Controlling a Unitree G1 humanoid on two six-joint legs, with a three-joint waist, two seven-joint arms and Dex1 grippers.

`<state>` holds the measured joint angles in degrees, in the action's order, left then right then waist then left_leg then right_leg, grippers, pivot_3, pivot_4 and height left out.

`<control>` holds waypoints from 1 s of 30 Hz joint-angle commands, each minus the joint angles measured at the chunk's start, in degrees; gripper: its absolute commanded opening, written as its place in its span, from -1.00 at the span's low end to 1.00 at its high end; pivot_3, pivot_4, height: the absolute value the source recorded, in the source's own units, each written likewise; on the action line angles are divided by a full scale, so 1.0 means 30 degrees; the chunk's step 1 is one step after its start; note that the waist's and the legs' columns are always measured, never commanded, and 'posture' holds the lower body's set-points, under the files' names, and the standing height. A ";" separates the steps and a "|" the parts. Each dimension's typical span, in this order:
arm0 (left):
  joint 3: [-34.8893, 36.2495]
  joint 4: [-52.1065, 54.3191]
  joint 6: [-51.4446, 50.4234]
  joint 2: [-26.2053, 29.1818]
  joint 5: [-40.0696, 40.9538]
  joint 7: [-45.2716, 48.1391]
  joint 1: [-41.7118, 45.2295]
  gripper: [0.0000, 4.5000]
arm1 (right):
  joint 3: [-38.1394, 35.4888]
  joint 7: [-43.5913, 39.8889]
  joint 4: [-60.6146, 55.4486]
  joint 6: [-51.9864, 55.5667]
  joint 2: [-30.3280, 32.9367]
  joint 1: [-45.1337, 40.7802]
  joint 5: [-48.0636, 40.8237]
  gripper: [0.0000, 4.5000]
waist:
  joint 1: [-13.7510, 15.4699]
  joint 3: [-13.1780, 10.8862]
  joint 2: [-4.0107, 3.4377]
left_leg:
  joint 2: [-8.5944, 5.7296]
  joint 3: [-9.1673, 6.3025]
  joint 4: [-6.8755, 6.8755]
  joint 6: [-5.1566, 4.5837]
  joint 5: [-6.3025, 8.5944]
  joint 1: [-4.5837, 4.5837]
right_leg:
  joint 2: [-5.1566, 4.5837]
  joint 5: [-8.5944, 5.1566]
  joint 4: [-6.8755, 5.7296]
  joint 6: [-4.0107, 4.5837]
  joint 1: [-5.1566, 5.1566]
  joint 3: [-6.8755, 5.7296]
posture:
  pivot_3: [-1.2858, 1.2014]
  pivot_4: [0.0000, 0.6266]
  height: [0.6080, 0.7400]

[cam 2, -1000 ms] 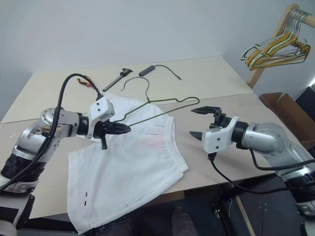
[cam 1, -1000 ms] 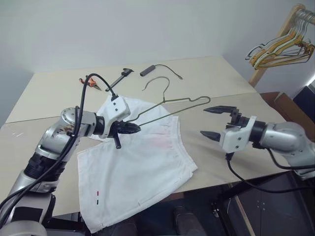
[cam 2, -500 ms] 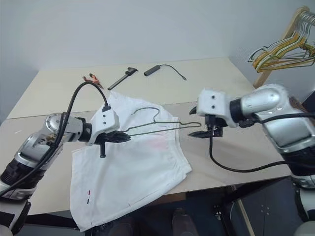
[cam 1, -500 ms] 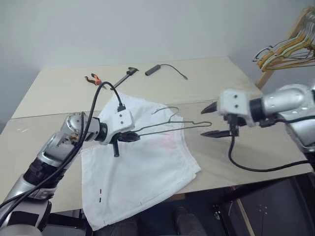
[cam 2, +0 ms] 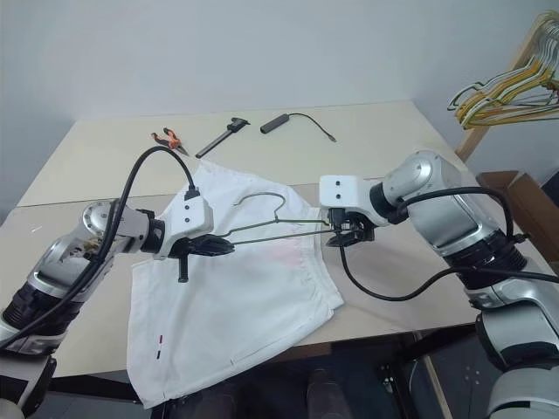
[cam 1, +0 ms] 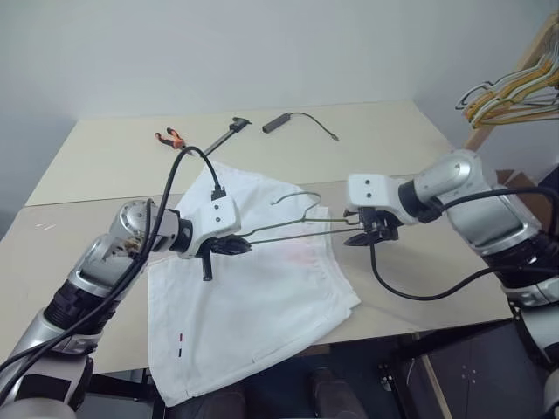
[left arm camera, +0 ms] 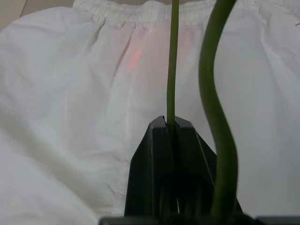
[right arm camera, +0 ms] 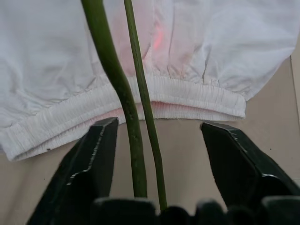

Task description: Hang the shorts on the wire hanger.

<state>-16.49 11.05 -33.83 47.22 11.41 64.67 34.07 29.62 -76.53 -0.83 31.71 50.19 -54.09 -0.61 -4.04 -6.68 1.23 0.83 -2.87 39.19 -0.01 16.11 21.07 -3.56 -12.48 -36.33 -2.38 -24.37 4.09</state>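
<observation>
Left gripper [cam 1: 238, 248] jaws clamped on the wire hanger [cam 1: 297, 229]; right gripper [right arm camera: 159, 154] jaws apart, straddling its far end. We close squarely there, above the shorts [cam 1: 253, 297].

The shorts [cam 1: 253, 288] are matt white woven cloth, softly creased, with a ribbed, gathered elastic waistband. Above them the wire hanger [cam 1: 301, 229] is thin smooth metal with a dull olive coating. The table [cam 1: 113, 157] under the shorts is matt pale wood-look board, smooth. The left gripper [left arm camera: 172, 136] has smooth black plastic fingers with a slight sheen; the right gripper [right arm camera: 159, 145] likewise.
</observation>
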 commanded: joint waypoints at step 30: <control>0.6796 -0.4176 0.5750 -0.0684 0.4523 0.2016 -0.1501 0.99 | -0.8007 -0.0521 -0.3901 0.6300 0.4393 0.9472 -0.5019 -1.00 | 0.0030 0.0369 -0.0012 | 0.0004 -0.0012 0.0005 0.0004 -0.0002 -0.0006 | 0.0000 0.0040 0.0025 0.0010 0.0030 -0.0027 | -0.01 -0.75 1.00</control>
<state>1.39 -4.21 -15.09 44.91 20.98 69.59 30.77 9.77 -79.27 -11.01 47.22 62.41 -26.74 -13.05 -3.95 -5.57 1.19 0.86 -2.87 39.20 -0.02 16.12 20.99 -3.56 -12.36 -36.29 -2.35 -24.26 4.04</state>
